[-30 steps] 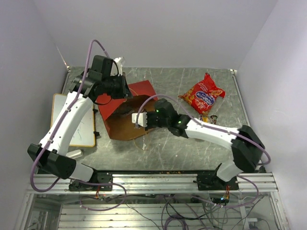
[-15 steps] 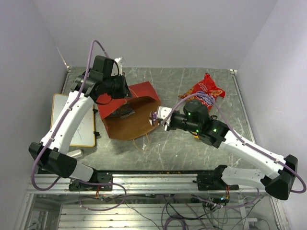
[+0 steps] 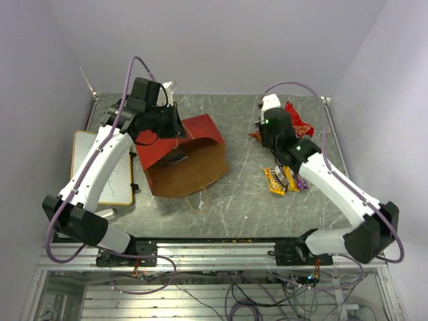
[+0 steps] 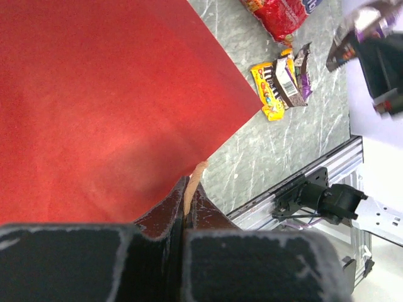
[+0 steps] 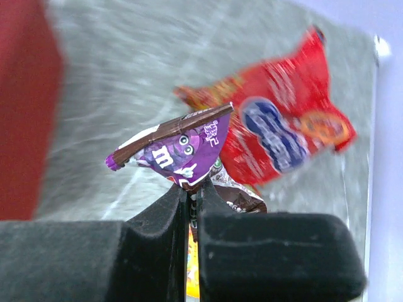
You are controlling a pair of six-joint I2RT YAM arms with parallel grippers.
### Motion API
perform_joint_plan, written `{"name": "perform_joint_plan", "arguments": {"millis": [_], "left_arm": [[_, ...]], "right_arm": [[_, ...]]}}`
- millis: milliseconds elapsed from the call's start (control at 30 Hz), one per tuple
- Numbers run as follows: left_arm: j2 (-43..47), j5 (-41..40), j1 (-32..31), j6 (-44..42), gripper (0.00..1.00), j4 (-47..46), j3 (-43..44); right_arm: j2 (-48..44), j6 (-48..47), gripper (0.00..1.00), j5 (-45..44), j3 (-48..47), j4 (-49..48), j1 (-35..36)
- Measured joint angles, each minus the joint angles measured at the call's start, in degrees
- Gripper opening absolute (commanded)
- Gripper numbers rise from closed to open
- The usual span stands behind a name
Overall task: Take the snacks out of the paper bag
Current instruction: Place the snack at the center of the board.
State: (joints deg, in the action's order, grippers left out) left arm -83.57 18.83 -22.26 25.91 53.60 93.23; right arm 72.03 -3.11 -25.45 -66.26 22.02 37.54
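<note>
Right jaws pinch only the purple packet (image 5: 182,150) by its corner, so it may slip. Left jaws clamp the paper bag (image 4: 107,100) rim.

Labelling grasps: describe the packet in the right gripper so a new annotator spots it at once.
Look at the right half of the table, where the right gripper hangs over the red chip bag. Pinched in it is a small purple packet with cartoon eyes; the other packets lie in a pile nearer the arms, this one alone is held.

Paper bag (image 4: 94,94) matt; chip bag (image 5: 283,141) glossy, crinkly; purple packet (image 5: 182,154) shiny; table (image 3: 234,197) smooth, marbled.
</note>
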Motion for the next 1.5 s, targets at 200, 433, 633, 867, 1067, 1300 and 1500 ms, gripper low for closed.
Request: {"name": "perform_joint_plan", "arguments": {"millis": [200, 433, 633, 867, 1067, 1300, 1500], "left_arm": [[0.2, 2.1, 0.0, 0.3, 0.07, -1.9, -2.2], [0.5, 4.0, 0.1, 1.5, 0.07, -3.5, -4.2], [1.1, 5.0, 0.1, 2.0, 0.07, -4.8, -4.6], [1.2, 5.0, 0.1, 2.2, 0.07, -5.2, -4.8], [1.5, 5.0, 0.1, 2.8, 0.07, -5.4, -4.8], [1.5, 5.6, 0.1, 3.2, 0.07, -5.4, -4.8], [1.5, 6.4, 0.1, 3.3, 0.07, -5.6, -5.5]], "right_arm": [[11.1, 11.3, 0.0, 3.4, -1.9, 9.9, -18.3], [20.1, 12.7, 0.0, 8.0, -2.2, 19.6, -27.3], [21.5, 12.2, 0.0, 10.4, -2.2, 22.2, -30.0], [22.6, 12.8, 0.0, 12.3, -2.2, 23.1, -30.9], [22.8, 14.5, 0.17, 12.6, -1.5, 23.4, -31.0], [22.9, 16.0, 0.34, 13.1, -1.5, 25.2, -31.1], [18.8, 16.2, 0.47, 13.3, -1.6, 27.0, -31.1]]}}
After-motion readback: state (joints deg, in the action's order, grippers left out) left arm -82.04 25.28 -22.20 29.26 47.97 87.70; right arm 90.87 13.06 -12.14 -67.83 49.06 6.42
